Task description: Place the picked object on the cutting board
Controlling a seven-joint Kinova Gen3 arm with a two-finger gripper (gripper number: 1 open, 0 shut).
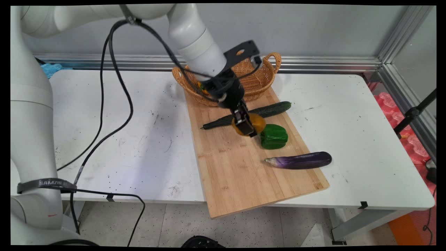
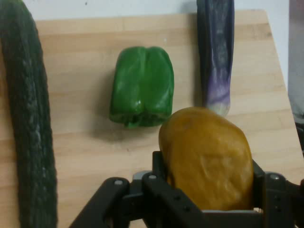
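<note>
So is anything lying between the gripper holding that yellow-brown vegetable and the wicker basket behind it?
Only the cucumber lies across the cutting board between the gripper, shut on the yellow-brown vegetable, and the wicker basket. The green pepper and eggplant lie on the near side, away from the basket.

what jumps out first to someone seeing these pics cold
The black hand, shut on a yellow-orange potato over the wooden cutting board, draws the eye first. Around it on the board lie a dark green cucumber, a green bell pepper and a purple eggplant. At the board's far end stands a wicker basket near the wall.
</note>
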